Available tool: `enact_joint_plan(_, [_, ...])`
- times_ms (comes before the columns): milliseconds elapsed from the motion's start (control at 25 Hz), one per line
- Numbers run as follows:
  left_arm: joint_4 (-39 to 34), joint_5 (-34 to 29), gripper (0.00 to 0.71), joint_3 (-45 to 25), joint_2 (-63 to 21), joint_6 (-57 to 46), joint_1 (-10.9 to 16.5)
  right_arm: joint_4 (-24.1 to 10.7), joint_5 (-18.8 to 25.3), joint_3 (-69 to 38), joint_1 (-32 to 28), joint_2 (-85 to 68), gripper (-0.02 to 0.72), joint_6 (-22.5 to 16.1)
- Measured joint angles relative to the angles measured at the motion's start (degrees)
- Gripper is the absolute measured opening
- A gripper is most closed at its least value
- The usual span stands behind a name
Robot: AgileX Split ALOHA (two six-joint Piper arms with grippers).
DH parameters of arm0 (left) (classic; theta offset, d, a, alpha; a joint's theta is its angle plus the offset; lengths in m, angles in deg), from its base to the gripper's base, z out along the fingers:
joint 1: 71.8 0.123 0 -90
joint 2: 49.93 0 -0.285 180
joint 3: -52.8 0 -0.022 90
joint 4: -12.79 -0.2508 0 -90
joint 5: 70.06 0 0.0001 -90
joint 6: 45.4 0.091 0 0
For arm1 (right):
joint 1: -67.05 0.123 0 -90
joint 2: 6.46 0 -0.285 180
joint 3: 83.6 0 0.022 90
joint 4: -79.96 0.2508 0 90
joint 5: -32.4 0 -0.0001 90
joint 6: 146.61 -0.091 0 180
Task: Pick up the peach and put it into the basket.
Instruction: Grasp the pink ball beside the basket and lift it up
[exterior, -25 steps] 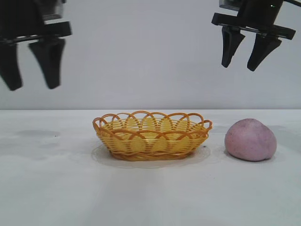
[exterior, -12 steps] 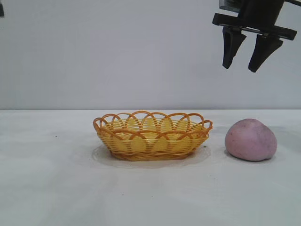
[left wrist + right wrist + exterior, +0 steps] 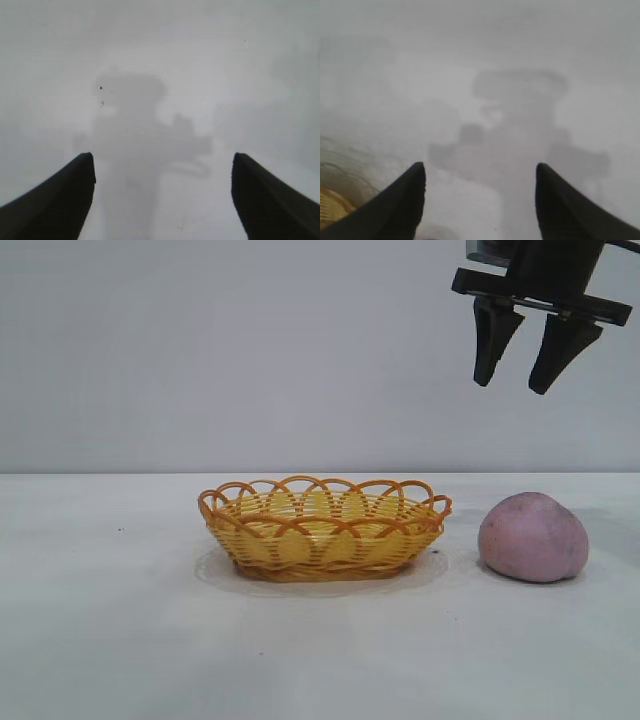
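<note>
The dusty pink peach [image 3: 533, 537] rests on the white table at the right, a short gap from the basket [image 3: 324, 526], a yellow woven oval with a looped orange rim at the table's middle. My right gripper [image 3: 516, 386] hangs open high above the peach, a little toward the basket, with nothing between its fingers. In the right wrist view that gripper [image 3: 480, 170] looks down on bare table, with a sliver of the basket [image 3: 331, 205] at the frame's edge. The left gripper [image 3: 162, 162] is out of the exterior view; its wrist view shows it open over bare table.
The white table [image 3: 120, 620] stretches wide to the left of the basket and in front of both objects. A plain grey wall stands behind. Arm shadows fall on the tabletop in both wrist views.
The left gripper, seen at the upper left a second ago, has gone out of the exterior view. The right gripper, peach and basket have not moved.
</note>
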Motion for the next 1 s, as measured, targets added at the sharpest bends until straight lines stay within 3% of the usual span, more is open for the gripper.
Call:
enact_joint_plan(240, [0.9, -3.2, 0.499, -9.5, -21.4, -1.4, 0.0, 0.0, -0.1, 0.0, 0.0, 0.0, 0.407, 0.0])
enact_joint_plan(680, [0.9, -12.0, 0.499, -19.0, -53.2, -1.5, 0.0, 0.0, 0.7, 0.0, 0.0, -0.2, 0.407, 0.0])
enact_joint_plan(840, [0.9, -11.9, 0.499, -20.3, -60.7, -1.5, 0.0, 0.0, 2.3, 0.0, 0.0, -1.7, 0.407, 0.0])
enact_joint_plan(1000, [0.9, -11.7, 0.499, -20.3, -62.0, -1.5, 0.0, 0.0, 3.5, 0.0, 0.0, -4.5, 0.407, 0.0])
